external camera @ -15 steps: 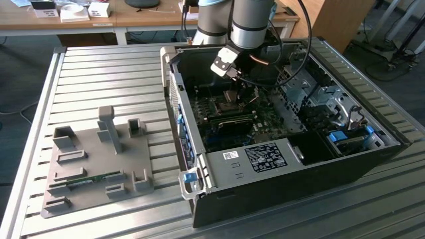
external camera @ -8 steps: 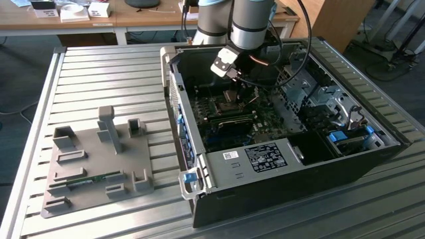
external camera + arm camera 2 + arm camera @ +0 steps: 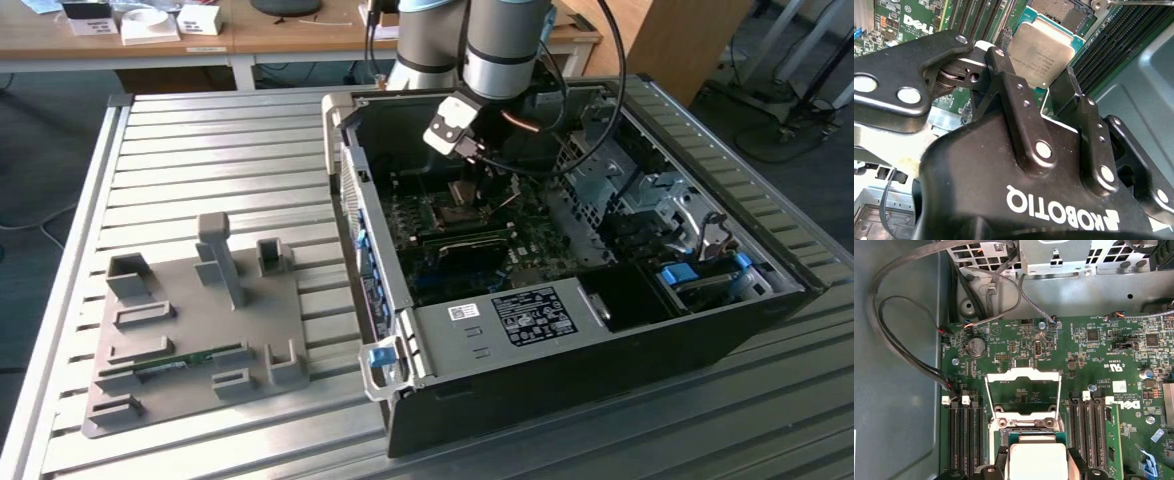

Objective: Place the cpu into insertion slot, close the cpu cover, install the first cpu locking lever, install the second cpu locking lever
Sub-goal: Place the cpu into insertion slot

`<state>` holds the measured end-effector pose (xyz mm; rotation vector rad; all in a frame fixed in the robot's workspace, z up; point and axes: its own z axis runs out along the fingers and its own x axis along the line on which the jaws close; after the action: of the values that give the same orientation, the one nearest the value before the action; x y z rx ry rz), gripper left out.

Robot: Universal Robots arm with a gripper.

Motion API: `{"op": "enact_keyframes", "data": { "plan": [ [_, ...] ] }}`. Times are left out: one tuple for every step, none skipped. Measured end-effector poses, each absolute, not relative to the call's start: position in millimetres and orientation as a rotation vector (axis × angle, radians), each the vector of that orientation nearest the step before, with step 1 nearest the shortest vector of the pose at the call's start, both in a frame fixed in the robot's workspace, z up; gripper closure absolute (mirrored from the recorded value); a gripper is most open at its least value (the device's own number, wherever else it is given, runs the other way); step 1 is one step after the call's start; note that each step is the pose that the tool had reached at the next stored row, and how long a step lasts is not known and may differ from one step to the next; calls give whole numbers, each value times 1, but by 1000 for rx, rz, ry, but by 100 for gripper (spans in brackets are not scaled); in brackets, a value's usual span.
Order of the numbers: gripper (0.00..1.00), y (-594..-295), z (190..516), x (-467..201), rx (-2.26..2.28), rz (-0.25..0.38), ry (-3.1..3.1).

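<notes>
The cpu (image 3: 1046,50) is a flat silvery-grey square, and my gripper (image 3: 1039,70) is shut on it, with a black finger on each of two opposite edges. In the first wrist view the cpu (image 3: 1036,460) hangs between the fingers (image 3: 1076,467) just above the motherboard. It sits at the near edge of the insertion slot (image 3: 1061,12). The cpu cover (image 3: 1023,371), a silvery frame with an open centre, stands flipped open beyond the slot. In the exterior view my gripper (image 3: 466,195) reaches down into the open computer case (image 3: 747,330).
Memory slots (image 3: 964,435) flank the socket on both sides. Loose black cables (image 3: 899,340) run along the case wall. A silvery-grey box with a white label (image 3: 534,315) fills the case's near end. A grey fixture plate (image 3: 187,340) lies on the slatted table at the exterior view's left.
</notes>
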<state>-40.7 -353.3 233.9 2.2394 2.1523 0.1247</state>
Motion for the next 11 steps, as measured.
{"op": "enact_keyframes", "data": {
  "plan": [
    [46, -353, 234, -41, 2238, 125, 2154],
    [46, -353, 234, -41, 2237, 125, 2154],
    [46, -353, 234, -41, 2237, 125, 2155],
    [46, -353, 234, -41, 2237, 125, 2155],
    [46, -353, 234, -41, 2237, 125, 2155],
    [46, -353, 234, -41, 2237, 125, 2155],
    [46, -353, 234, -41, 2237, 125, 2155],
    [46, -353, 234, -42, 2237, 125, 2155],
    [46, -353, 234, -42, 2237, 125, 2155],
    [46, -353, 234, -43, 2237, 125, 2155],
    [46, -353, 234, -44, 2237, 125, 2155]
  ]
}}
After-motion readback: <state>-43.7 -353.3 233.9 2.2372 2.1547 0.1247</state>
